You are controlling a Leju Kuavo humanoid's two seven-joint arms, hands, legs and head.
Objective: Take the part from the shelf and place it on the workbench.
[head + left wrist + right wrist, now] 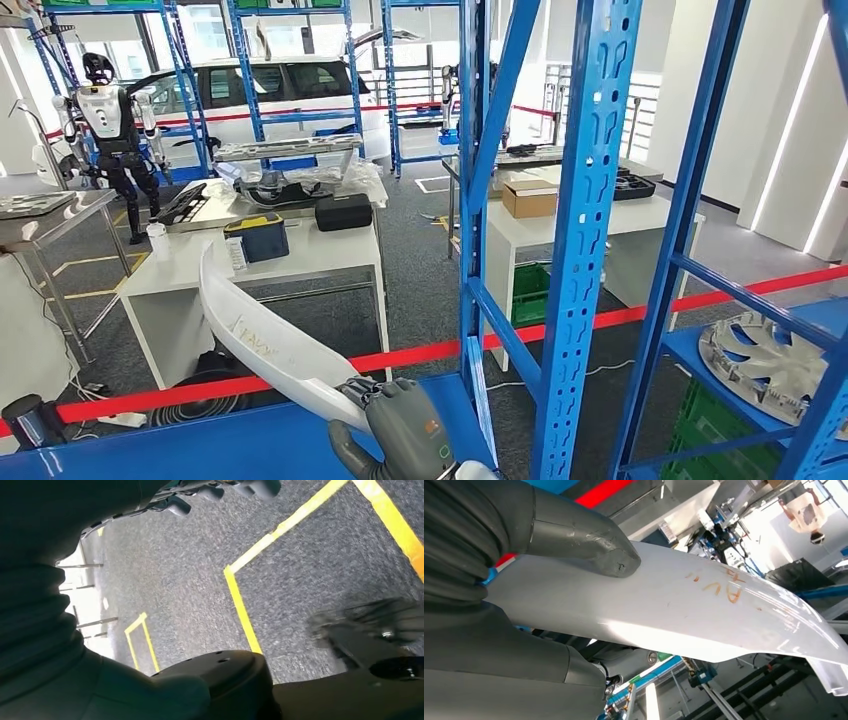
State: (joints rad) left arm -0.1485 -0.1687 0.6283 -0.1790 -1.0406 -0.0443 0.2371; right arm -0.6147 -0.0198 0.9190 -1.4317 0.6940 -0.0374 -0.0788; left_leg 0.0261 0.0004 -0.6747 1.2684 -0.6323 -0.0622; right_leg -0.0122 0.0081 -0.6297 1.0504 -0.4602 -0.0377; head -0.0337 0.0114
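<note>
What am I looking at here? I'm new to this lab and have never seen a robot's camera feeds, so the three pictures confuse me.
These come from a two-legged humanoid robot with two arms and many-fingered hands. The wide picture is its head camera, looking forward and down past a blue shelf frame. At the bottom you see its right hand gripping a long, curved white part. The close picture with the white surface is the camera at the right wrist: the thick grey thumb presses on that same white part. The dark picture is the left wrist camera, on a hanging arm, looking at grey floor with yellow tape. Beyond the red barrier tape stands a white workbench carrying cases and clutter.
</note>
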